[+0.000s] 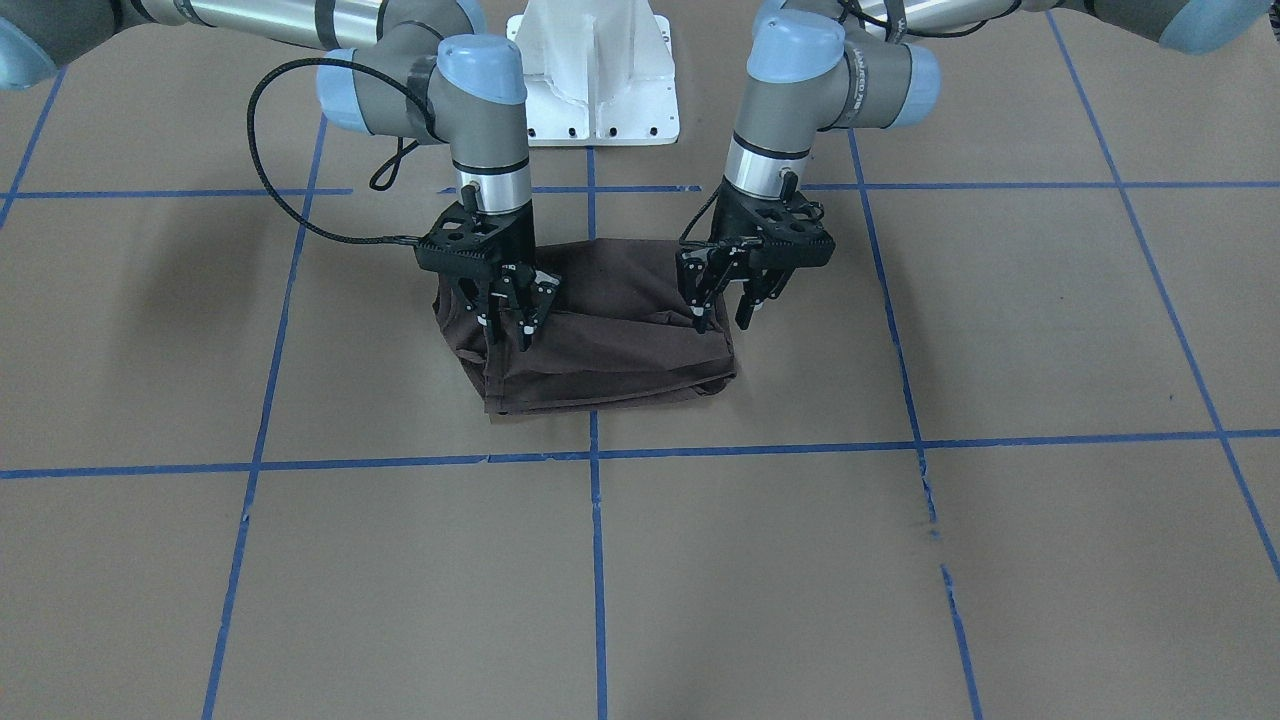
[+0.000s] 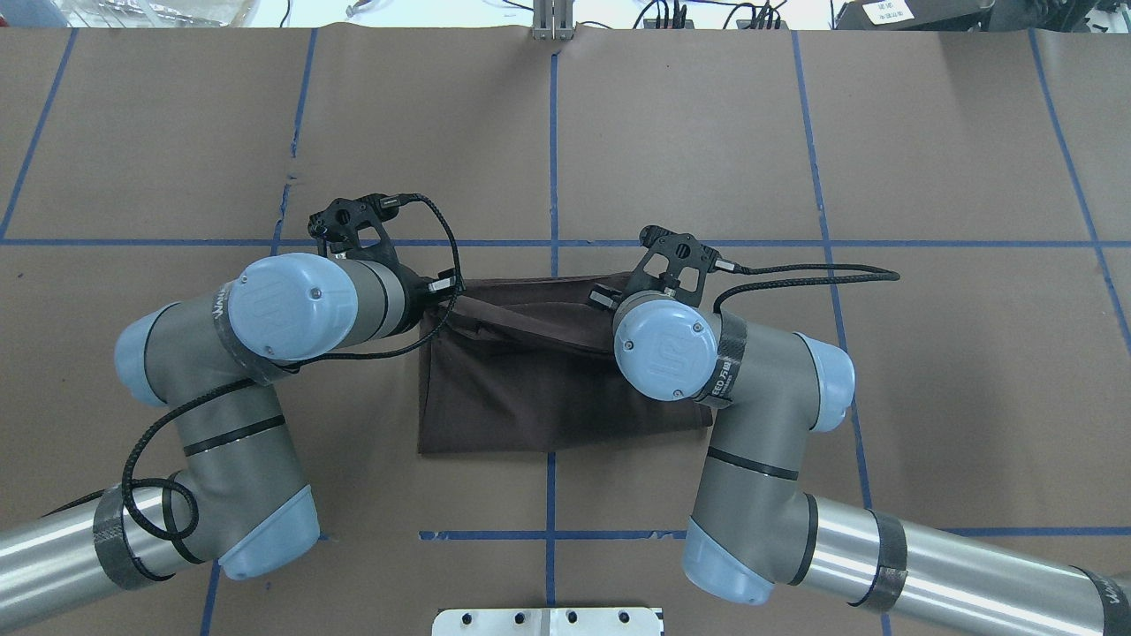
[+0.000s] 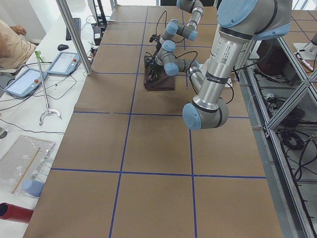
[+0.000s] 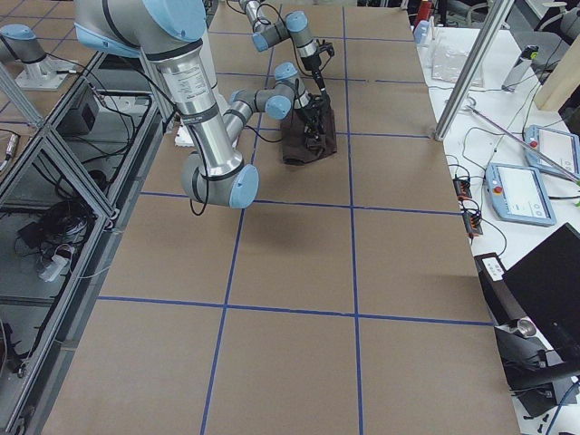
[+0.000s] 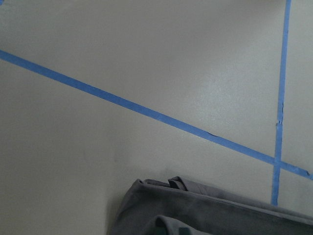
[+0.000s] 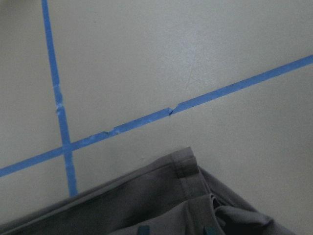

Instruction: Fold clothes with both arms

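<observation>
left pincer (image 1: 723,322) and right pincer (image 1: 509,336) gape apart over the t-shirt (image 1: 610,352) at its far edge; table (image 1: 900,560) spreads wide around.

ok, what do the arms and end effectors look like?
Left arm and right arm: silver-grey tubes, grey joints, light-blue caps, black tape bands, pale lettering on a dark wrist band. A black braided cable runs along each. Left end effector and right end effector: black, two-finger, skeletal linkages.

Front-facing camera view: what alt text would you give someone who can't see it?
A dark brown T-shirt lies folded on a brown table gridded with blue tape. Both arms' grippers point down over it, the robot's left gripper on the picture's right, its right gripper on the left.
</observation>
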`<state>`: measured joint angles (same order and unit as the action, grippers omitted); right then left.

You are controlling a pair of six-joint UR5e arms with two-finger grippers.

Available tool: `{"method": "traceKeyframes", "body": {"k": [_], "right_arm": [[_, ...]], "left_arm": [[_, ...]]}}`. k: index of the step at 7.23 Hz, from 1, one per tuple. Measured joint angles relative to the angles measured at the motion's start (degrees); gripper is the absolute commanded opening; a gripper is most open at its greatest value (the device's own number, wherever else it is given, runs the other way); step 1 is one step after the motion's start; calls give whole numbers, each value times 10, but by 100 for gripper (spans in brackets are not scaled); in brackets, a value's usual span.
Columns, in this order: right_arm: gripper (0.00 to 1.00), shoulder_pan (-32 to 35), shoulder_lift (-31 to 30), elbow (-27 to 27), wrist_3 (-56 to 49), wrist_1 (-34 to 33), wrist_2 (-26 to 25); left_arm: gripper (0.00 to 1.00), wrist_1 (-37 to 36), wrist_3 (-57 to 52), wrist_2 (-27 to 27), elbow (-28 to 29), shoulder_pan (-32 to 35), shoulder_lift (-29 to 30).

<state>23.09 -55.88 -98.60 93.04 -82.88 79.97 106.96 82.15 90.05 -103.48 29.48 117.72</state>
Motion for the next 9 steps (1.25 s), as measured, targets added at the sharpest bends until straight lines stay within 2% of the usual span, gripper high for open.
{"method": "traceKeyframes", "body": {"k": [2, 4, 6, 9], "right_arm": [[100, -21, 1, -25, -35, -5, -1], [100, -68, 0, -22, -90, -14, -54], [100, -83, 2, -4, -137, -37, -89], [100, -84, 18, 40, -155, -43, -108]], "left_arm": [[100, 0, -57, 48, -9, 26, -5], [100, 0, -67, 59, -12, 32, -6], [100, 0, -66, 60, -14, 33, -7], [100, 0, -66, 61, -17, 33, -7]]}}
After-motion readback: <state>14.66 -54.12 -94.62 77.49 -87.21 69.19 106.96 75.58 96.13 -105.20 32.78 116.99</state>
